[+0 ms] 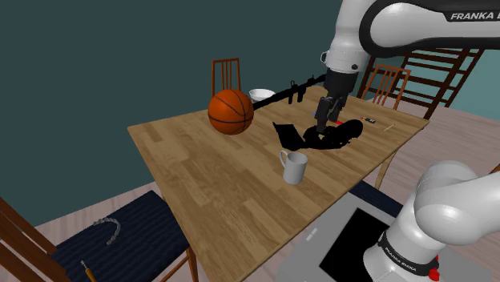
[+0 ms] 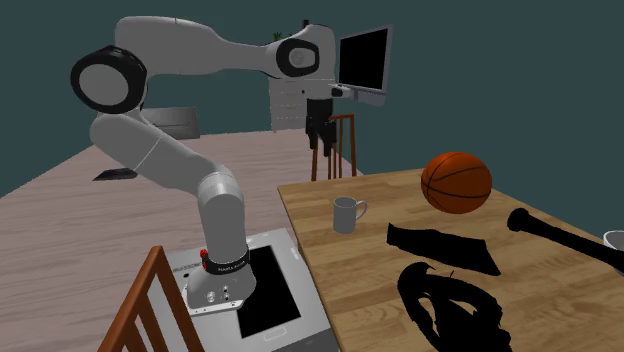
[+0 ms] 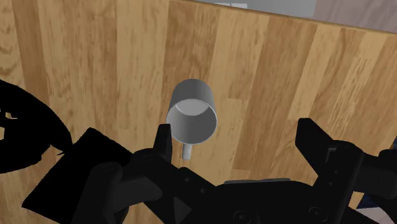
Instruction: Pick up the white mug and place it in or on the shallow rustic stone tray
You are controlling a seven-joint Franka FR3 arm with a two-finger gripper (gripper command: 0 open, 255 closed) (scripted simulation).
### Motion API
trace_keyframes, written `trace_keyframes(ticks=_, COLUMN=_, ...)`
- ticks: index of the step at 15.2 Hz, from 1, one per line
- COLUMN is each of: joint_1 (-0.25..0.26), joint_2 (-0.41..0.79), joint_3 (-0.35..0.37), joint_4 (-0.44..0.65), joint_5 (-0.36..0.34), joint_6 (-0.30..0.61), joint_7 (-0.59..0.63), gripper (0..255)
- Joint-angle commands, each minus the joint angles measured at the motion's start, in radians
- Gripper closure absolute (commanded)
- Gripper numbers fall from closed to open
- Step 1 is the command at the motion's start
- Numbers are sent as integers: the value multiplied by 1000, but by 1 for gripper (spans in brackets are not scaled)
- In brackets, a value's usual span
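Gripper [image 3: 238, 143] spread wide, holding nothing, above the table [image 3: 95, 51]; white mug [image 3: 191, 118] stands upright below it, offset toward one jaw, and is probably light, rigid, slick and chippable, so pinch across the rim wall.

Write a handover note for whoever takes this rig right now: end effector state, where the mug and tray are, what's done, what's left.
End effector: open, empty, hovering high above the mug.
White mug: upright on the wooden table, not gripped.
Tray: apparently the flat black slab lying beside the mug; the mug is not on it.
Done: nothing yet.
Left: descend, grasp the mug, lift, set it on the slab.
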Motion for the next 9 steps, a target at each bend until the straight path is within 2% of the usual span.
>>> trace_keyframes(ticks=1, joint_1=0, joint_2=0, joint_3=0, joint_4=0, joint_5=0, joint_6=0, joint_7=0, gripper=0)
trace_keyframes(ticks=9, joint_1=-4, joint_2=145, joint_3=7, joint_4=-157, joint_5=13, joint_6=320, joint_7=7, gripper=0)
